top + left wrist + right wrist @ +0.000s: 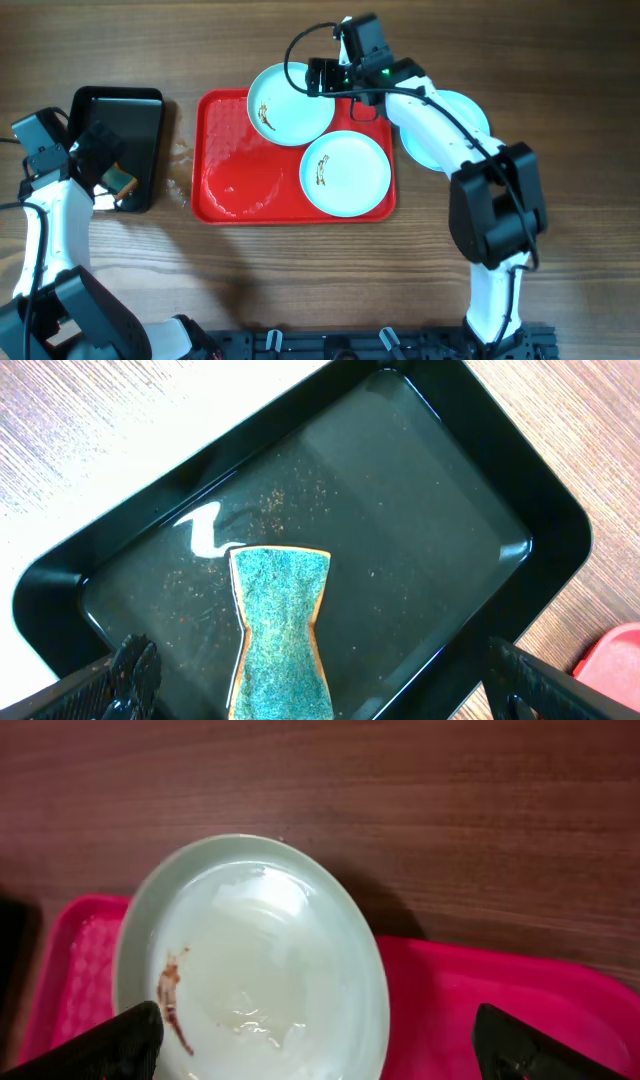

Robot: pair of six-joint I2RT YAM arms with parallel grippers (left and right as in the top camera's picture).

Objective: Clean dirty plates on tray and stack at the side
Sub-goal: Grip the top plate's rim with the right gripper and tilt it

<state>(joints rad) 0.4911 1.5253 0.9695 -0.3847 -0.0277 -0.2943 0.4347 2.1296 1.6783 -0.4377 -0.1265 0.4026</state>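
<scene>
My left gripper [322, 685] hangs wide open and empty over the sponge [280, 625], which lies in the wet black tray [430, 500]. My right gripper [320, 1045], also spread and empty, hovers above a smeared plate [260, 950] overlapping the red tray's [480, 1000] far rim. Assessment: wiping is pending. The next move is to grip the smeared plate.

1. The tray [215, 110] is glossy bright red.
2. The rear plate [290, 103], at its 12 o'clock, is pale bluish white with a brown smear at 9 o'clock.
3. The front plate [345, 172], at 4 o'clock, is coloured the same.
4. The side plate [472, 112] is pale blue.
5. The sponge [280, 625] is speckled teal, edged tan, in a black tray [450, 450].
6. The desk [560, 80] is brown woodgrain.
</scene>
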